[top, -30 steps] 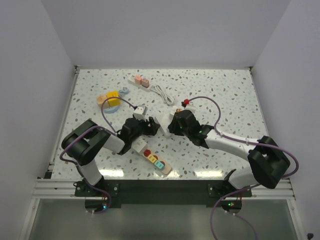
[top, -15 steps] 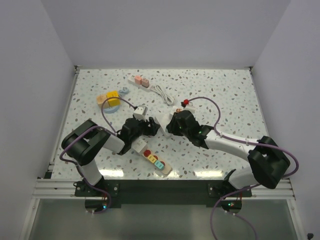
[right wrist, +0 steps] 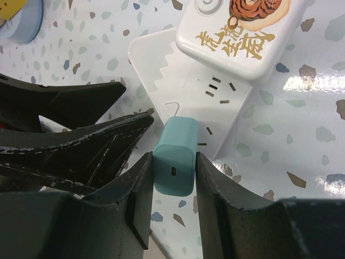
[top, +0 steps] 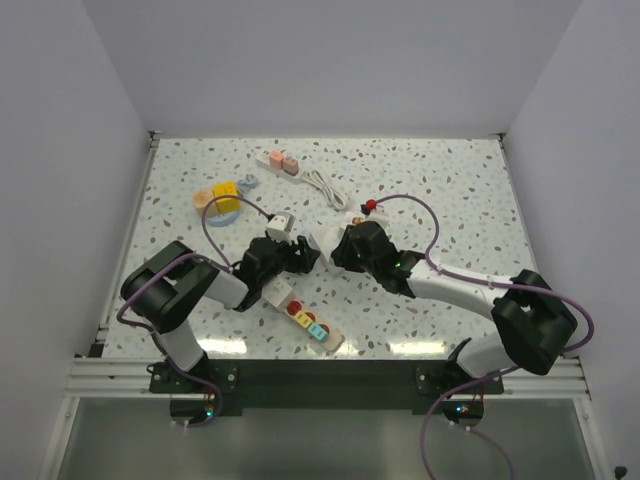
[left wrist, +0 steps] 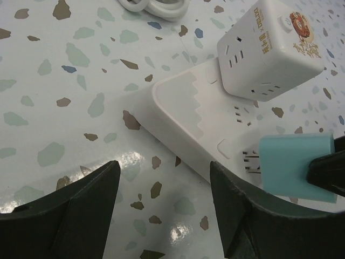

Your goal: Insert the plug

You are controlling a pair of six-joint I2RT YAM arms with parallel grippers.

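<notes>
My right gripper (right wrist: 173, 164) is shut on a teal plug (right wrist: 174, 156), its sides pinched between both fingers. The plug hangs over the near end of a white power strip (right wrist: 178, 81), and one thin metal prong shows above the strip's face. A white cube adapter with a tiger print (right wrist: 237, 32) sits plugged in further along the strip. In the left wrist view the plug (left wrist: 295, 167) is at the right edge over the strip (left wrist: 205, 127), below the cube adapter (left wrist: 267, 51). My left gripper (left wrist: 163, 172) is open and empty, just beside the strip's edge. From above, both grippers meet at the strip (top: 322, 243).
A second power strip (top: 279, 161) with pink plugs and a coiled white cable (top: 322, 185) lies at the back. A yellow block on coloured rings (top: 225, 197) is at the left. A strip with coloured plugs (top: 312, 322) lies near the front edge.
My right gripper has barely moved and still holds the teal plug. The left arm has barely moved.
</notes>
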